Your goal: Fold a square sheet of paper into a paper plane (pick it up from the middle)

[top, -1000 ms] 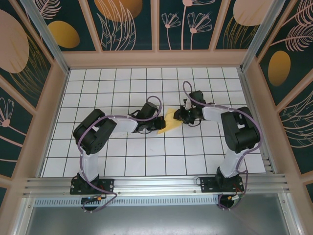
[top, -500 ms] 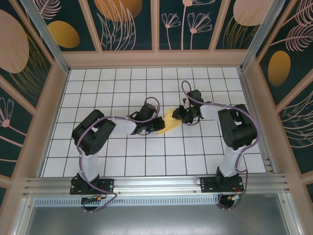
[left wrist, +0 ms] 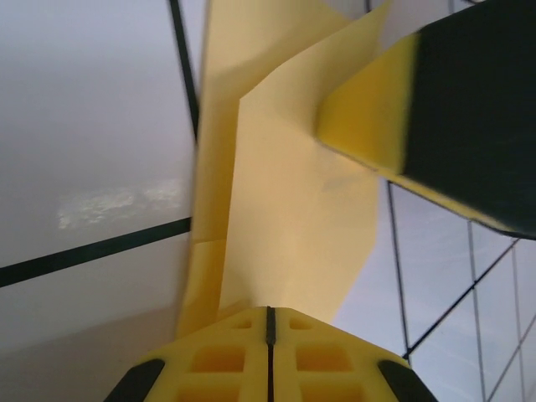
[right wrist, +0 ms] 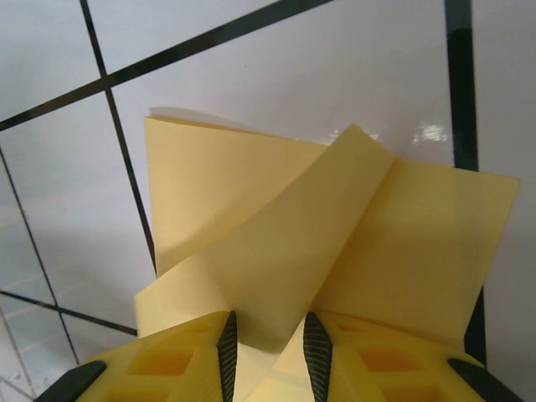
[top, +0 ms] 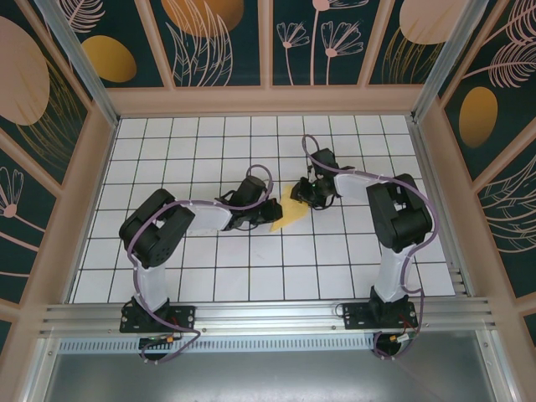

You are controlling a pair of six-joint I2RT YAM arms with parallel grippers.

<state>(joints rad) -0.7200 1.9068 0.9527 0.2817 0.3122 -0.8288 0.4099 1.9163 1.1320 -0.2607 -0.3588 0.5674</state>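
Note:
The square sheet of paper point(top: 287, 213) is yellow, partly folded and creased, and sits near the middle of the tiled floor. My left gripper point(top: 270, 213) is at its left edge. In the left wrist view that gripper point(left wrist: 270, 311) is shut on the sheet point(left wrist: 289, 209), pads pressed together. My right gripper point(top: 304, 194) is at the sheet's upper right end. Its jaws point(right wrist: 268, 322) stand apart, open, with a raised flap of the sheet point(right wrist: 276, 243) running loosely between them. One right finger point(left wrist: 435, 109) shows across the paper in the left wrist view.
White grid tiles point(top: 209, 142) cover the floor. Wooden-framed dark walls point(top: 75, 167) enclose it on three sides. A metal rail point(top: 268, 316) with both arm bases runs along the near edge.
My right gripper has shifted a little left and away along the sheet's end, and its jaws have spread slightly. The left gripper stays shut on the paper in nearly the same place.

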